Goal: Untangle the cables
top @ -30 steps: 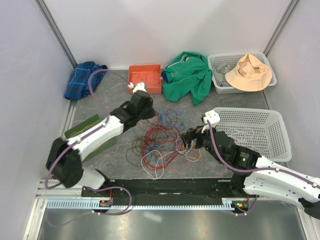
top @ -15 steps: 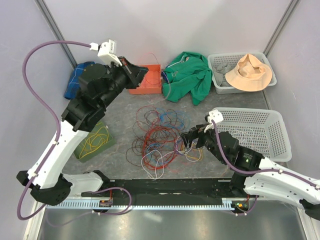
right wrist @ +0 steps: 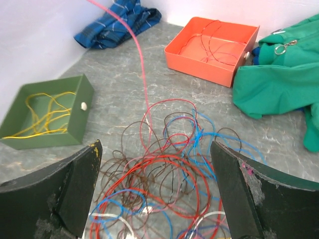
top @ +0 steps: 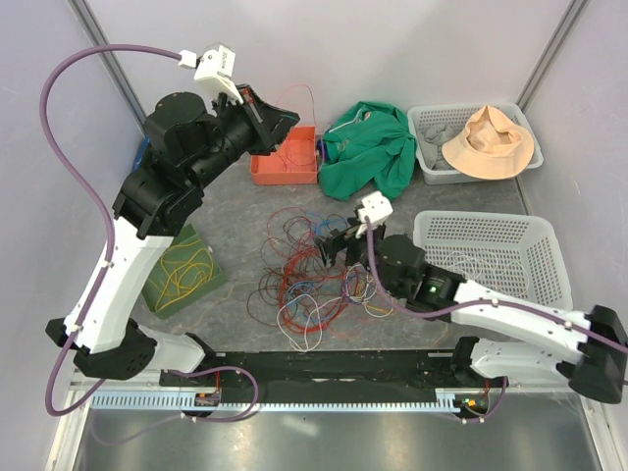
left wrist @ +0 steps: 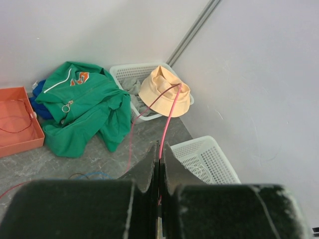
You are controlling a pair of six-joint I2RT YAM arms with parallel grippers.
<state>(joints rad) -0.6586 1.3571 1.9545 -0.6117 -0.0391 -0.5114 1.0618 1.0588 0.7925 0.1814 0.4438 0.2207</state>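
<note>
- Top external view shows you the grey surface (top: 231, 201), with everything lying on it.
- A big white basket (top: 510, 260) sits on the right side. A smaller white basket (top: 428, 169) sits at the back with a peach hat (top: 488, 142) on top of it.
- A green jacket (top: 371, 152) lies in a heap at the back, between the small basket and the orange box (top: 285, 169).
- That orange box has a thin red wire inside it. A green box (top: 182, 270) on the left side holds yellow wires.
- A blue checked cloth (right wrist: 119, 20) lies in the far left corner.
- The cables (top: 314, 275) are a messy pile of red, blue, brown and white loops in the middle of the surface, between the green box and the big basket.
- Your left claw (left wrist: 159, 149) is high up, short of the orange box. It is squeezed tight on one pink cable (left wrist: 168, 119).
- In the right wrist view, that pink cable (right wrist: 137, 50) goes up in a long line from the pile.
- Your right claw (right wrist: 155, 147) is spread wide, with nothing in it. It hangs well above the pile.
</note>
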